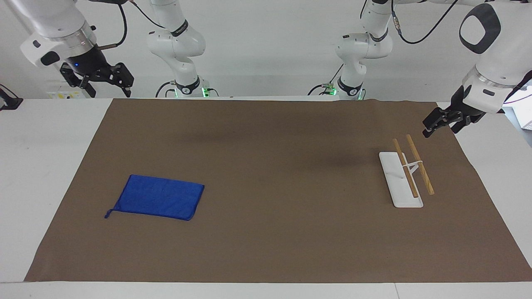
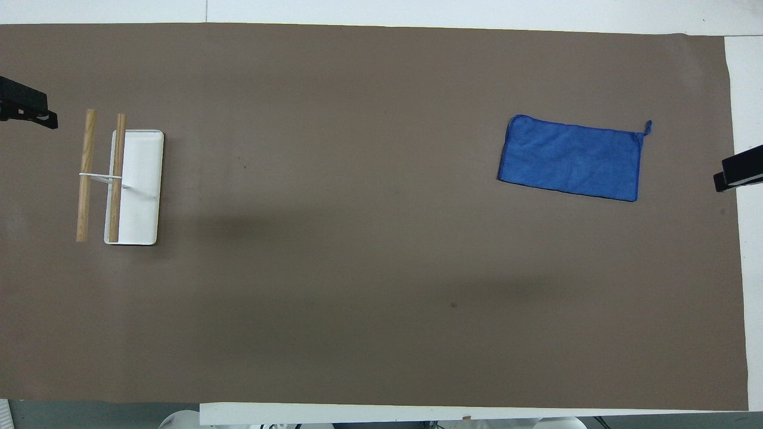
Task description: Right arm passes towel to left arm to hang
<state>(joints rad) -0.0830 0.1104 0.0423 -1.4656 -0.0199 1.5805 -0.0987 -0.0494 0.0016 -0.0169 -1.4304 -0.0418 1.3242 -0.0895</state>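
The blue towel (image 1: 160, 202) lies flat on the brown mat toward the right arm's end, its loop string at the corner farthest from the robots; it also shows in the overhead view (image 2: 572, 158). My right gripper (image 1: 109, 88), a wide black claw with a blue light, hangs open and empty in the air over the table edge at its own end, well away from the towel; part of it shows in the overhead view (image 2: 739, 173). My left gripper (image 1: 428, 129), slim and black, hovers high above the mat beside the rack (image 1: 405, 172) and holds nothing; its tip shows in the overhead view (image 2: 36, 113).
The rack (image 2: 134, 185) has a white base and two raised wooden rails and stands toward the left arm's end. The brown mat (image 1: 266, 166) covers most of the white table. Both arm bases stand at the robots' edge.
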